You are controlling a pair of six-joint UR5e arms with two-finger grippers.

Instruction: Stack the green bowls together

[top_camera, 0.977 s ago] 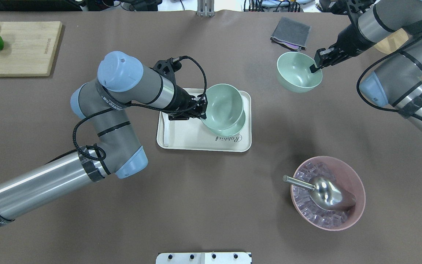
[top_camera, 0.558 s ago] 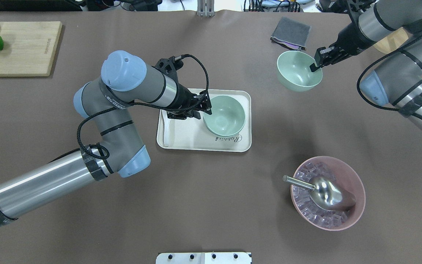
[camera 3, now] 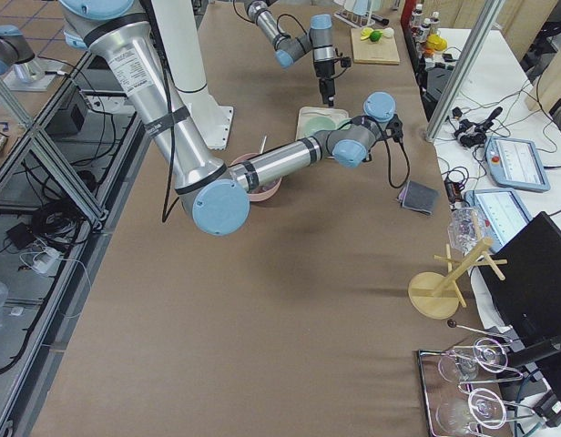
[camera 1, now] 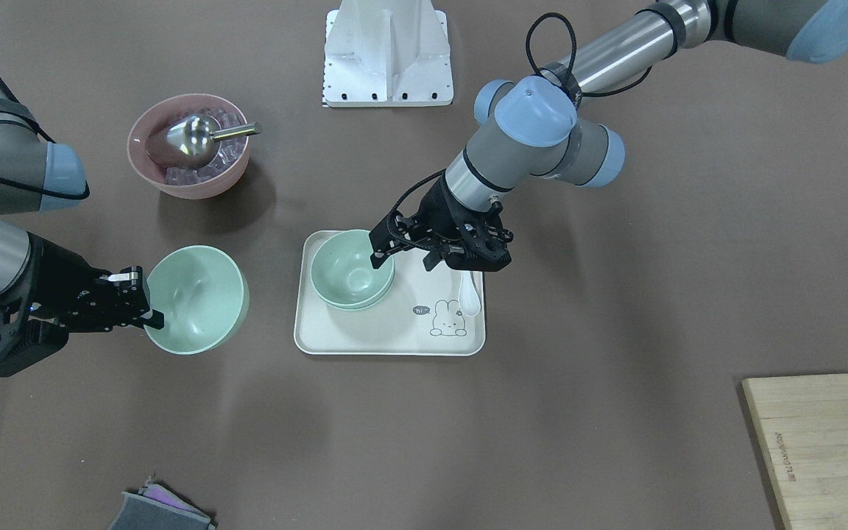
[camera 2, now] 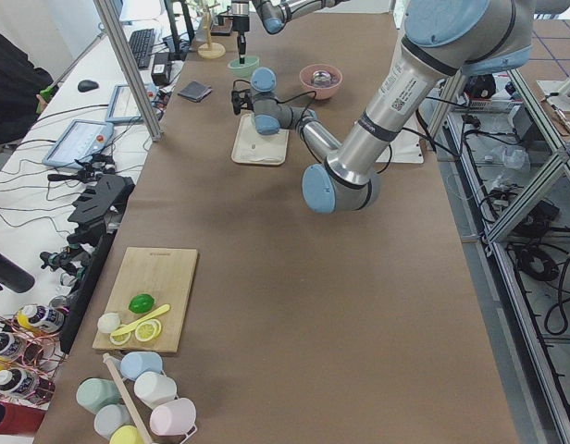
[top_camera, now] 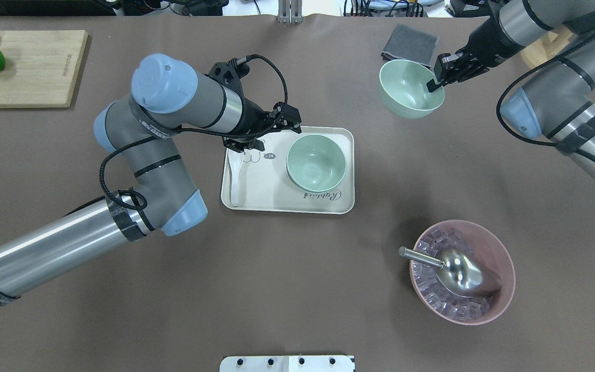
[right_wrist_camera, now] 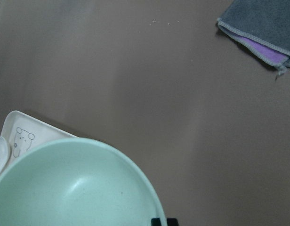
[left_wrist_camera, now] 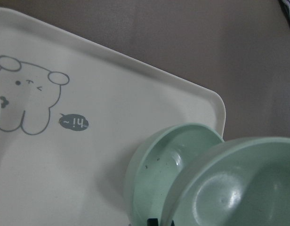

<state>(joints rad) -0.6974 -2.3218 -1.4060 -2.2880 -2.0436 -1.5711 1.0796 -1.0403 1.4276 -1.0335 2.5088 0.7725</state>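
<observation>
Two green bowls (top_camera: 315, 161) sit nested on the right part of the cream tray (top_camera: 256, 196); they also show in the front view (camera 1: 350, 271). My left gripper (top_camera: 281, 124) is open and empty, up and to the left of the stack, apart from it. The left wrist view shows one bowl (left_wrist_camera: 234, 188) close in front of another (left_wrist_camera: 154, 174) on the tray. My right gripper (top_camera: 434, 82) is shut on the right rim of the third green bowl (top_camera: 408, 88) and holds it above the table at the far right, near a grey cloth (top_camera: 410, 46). That bowl fills the lower left of the right wrist view (right_wrist_camera: 74, 188).
A white spoon (top_camera: 234, 175) lies on the tray's left side. A pink bowl (top_camera: 504, 268) with ice cubes and a metal scoop (top_camera: 457, 271) stands at the front right. A wooden cutting board (top_camera: 34, 67) with fruit lies at the far left.
My left gripper set its bowl into the one on the tray, let go, and drew back up and left. My right gripper moved its bowl a little left and farther back.
</observation>
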